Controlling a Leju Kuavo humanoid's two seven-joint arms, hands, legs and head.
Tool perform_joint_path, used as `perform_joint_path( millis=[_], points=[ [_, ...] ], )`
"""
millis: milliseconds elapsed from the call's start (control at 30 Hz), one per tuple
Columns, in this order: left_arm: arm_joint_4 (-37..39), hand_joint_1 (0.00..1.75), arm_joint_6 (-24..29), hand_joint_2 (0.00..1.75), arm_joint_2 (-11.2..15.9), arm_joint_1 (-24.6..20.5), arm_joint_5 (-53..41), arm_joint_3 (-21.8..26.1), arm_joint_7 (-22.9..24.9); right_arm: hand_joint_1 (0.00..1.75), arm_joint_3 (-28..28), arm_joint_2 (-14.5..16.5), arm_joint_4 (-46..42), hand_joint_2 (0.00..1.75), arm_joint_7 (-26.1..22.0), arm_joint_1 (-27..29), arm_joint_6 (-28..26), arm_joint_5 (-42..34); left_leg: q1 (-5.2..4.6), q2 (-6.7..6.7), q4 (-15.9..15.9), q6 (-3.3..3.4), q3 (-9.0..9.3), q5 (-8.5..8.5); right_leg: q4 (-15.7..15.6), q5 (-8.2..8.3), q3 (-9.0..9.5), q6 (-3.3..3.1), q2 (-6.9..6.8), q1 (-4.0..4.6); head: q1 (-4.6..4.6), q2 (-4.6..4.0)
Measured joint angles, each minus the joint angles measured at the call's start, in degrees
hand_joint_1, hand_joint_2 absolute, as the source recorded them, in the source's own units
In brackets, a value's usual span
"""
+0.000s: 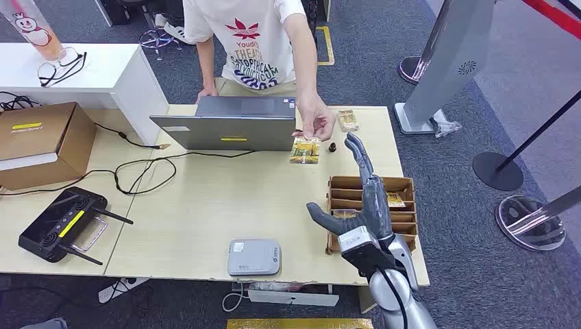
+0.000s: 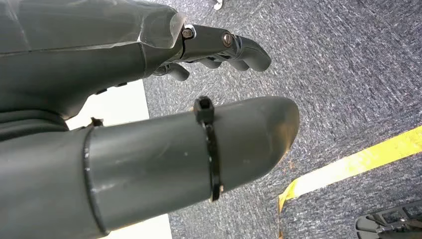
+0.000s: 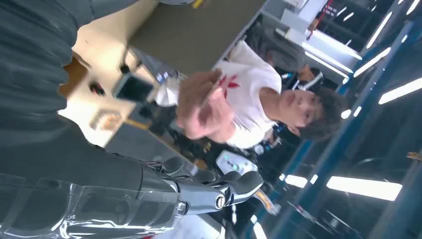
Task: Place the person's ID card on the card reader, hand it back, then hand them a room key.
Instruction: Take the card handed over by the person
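We cannot read the face of the ID card (image 1: 305,150); it shows as a small yellowish picture, pinched at its top edge by the person's hand (image 1: 316,123) and hanging well above the table (image 1: 205,205), between the laptop (image 1: 229,123) and our right hand (image 1: 363,205). In the right wrist view the same card is blurred and seen nearly edge-on. Our right hand is raised over the wooden tray (image 1: 404,188), fingers spread and empty, well short of the card. Much of the tray is hidden behind that hand, so we count perhaps two cards in its slots, no more surely. Our left hand (image 2: 149,99) hangs over blue carpet beside a yellow floor line (image 2: 358,162); its fingers are partly curled with nothing in them, though the thumb blocks part of the view.

On the table we count one card reader (image 1: 254,257), one laptop, one cardboard box (image 1: 41,140) and one black controller (image 1: 62,223).
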Motion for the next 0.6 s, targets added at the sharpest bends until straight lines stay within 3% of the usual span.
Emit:
perform_joint_path(
  millis=[233,600],
  points=[
    [0.00,0.00,-0.30,0.00,0.09,-0.07,0.04,0.00,0.00,0.00,4.29,-0.91,4.46,1.75,0.81,-6.08,-10.34,10.97,0.00,0.00,0.00,0.00,0.00,0.00,0.00,0.00,0.00,0.00,-0.01,0.00,0.01,0.00],
    [0.00,0.00,-0.83,0.00,0.52,-0.10,0.74,0.02,-0.15,0.00,9.53,-1.60,13.01,1.75,1.92,-14.01,-17.71,18.24,0.00,-0.01,0.00,0.00,0.00,0.01,0.00,0.00,0.00,0.00,-0.01,0.00,0.00,0.00]
  ],
)
